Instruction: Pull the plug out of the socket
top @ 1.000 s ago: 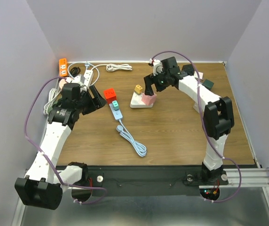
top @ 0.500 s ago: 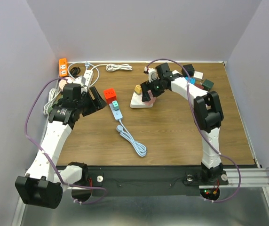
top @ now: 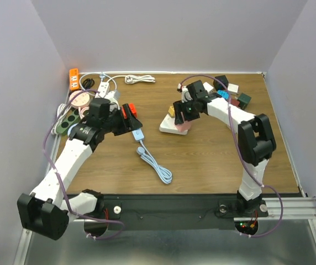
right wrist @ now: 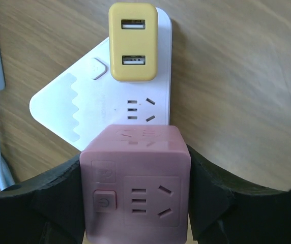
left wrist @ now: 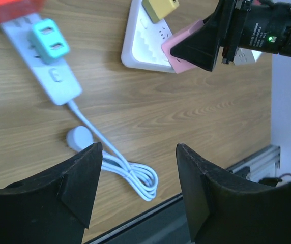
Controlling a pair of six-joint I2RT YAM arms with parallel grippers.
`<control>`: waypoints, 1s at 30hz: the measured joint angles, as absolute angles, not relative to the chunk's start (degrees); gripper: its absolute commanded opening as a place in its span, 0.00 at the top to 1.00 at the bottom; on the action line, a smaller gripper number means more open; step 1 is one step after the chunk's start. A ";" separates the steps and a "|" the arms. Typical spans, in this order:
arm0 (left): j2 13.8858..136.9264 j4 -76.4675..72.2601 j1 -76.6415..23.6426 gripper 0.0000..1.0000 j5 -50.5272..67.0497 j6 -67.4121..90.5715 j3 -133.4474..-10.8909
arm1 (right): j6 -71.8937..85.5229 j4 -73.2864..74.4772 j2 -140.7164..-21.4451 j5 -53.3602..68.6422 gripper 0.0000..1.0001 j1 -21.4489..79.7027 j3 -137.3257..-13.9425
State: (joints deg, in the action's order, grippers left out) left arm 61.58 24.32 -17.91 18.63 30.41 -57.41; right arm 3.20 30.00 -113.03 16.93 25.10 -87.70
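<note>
A pink cube plug (right wrist: 135, 183) stands on the near end of the white socket base (right wrist: 84, 112). My right gripper (right wrist: 135, 203) is shut on it, one finger (right wrist: 59, 203) pressed to each side. A yellow plug (right wrist: 133, 41) sits at the base's far end. From above, the right gripper (top: 187, 117) covers most of the pink cube plug (top: 183, 126) on the socket base (top: 168, 126). My left gripper (left wrist: 138, 188) hangs open over the pale blue power strip, nothing between its fingers. It hovers (top: 126, 117) beside a red cube (top: 128, 110).
A pale blue power strip (left wrist: 59, 81) carries a teal plug (left wrist: 49, 40), and its coiled cable (top: 158, 168) trails toward the front. Orange (top: 73, 79), white (top: 105, 87) and green (top: 64, 122) strips crowd the back left. Several adapters (top: 232, 94) sit at the back right.
My right gripper has shut on the pink cube plug, and the white socket base has shifted right and turned. The left arm has swung right toward the red cube.
</note>
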 measured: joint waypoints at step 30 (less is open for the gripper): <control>99.18 -9.80 -46.17 1.00 17.78 42.92 -56.29 | 25.76 25.69 -83.18 4.51 1.00 29.34 -51.86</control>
State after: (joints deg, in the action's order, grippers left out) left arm 99.18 -9.80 -46.17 17.78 42.92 -56.29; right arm 25.76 25.69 -83.18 4.51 29.34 -51.86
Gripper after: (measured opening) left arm 0.022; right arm 0.677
